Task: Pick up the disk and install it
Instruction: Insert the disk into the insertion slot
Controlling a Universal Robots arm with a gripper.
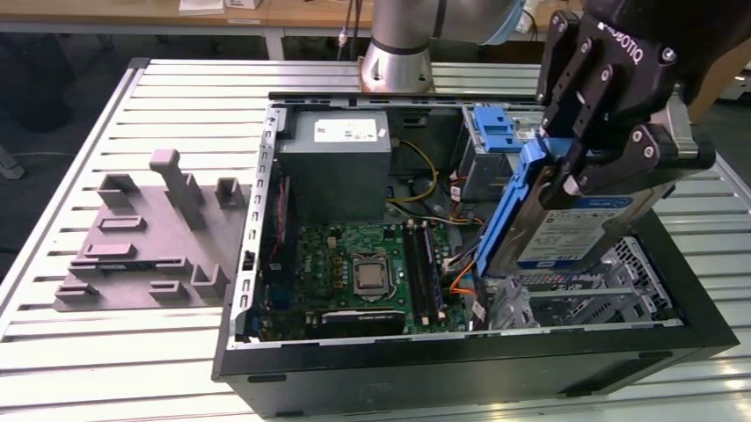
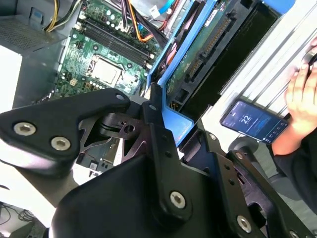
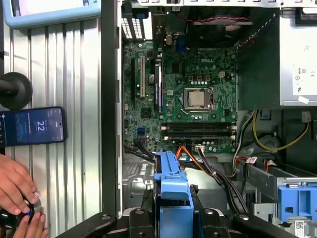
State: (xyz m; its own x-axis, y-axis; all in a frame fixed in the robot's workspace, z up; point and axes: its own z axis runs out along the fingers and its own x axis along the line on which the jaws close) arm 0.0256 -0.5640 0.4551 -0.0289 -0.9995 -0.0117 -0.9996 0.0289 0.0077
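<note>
— Where is the disk at this moment?

— In my gripper (image 1: 610, 171). The disk (image 1: 561, 230) stands almost on edge, tilted, with its white-and-blue label turned toward the exterior camera and its blue frame running up the side. It hangs over the open computer case (image 1: 470, 356), on the exterior view's right side of it. Its lower end is down by the metal drive cage (image 1: 616, 281). I cannot tell whether it touches the cage.

— And your grip?

— Closed firmly on it. In the second wrist view my fingers (image 2: 157, 130) press against the blue frame, and past the gripper (image 2: 168, 119) the disk (image 2: 208, 54) shows its green circuit board and connector. In the first wrist view the frame of the disk (image 3: 173, 183) rises from between the tips of my gripper (image 3: 173, 220).

— What lies under it?

— The metal drive cage. The green motherboard (image 1: 352, 264) is on the case floor to the exterior view's left of the disk, with the grey power supply (image 1: 340, 163) at the far end. Orange and black cables (image 3: 198, 154) run just beside the disk.

— Anything outside the case?

— A grey moulded block (image 1: 153, 237) sits on the slatted table (image 1: 70, 369), to the exterior view's left of the case. In the first wrist view a phone (image 3: 34, 126) lies on the table beside the case, and a person's hand (image 3: 15, 186) rests near it.
</note>
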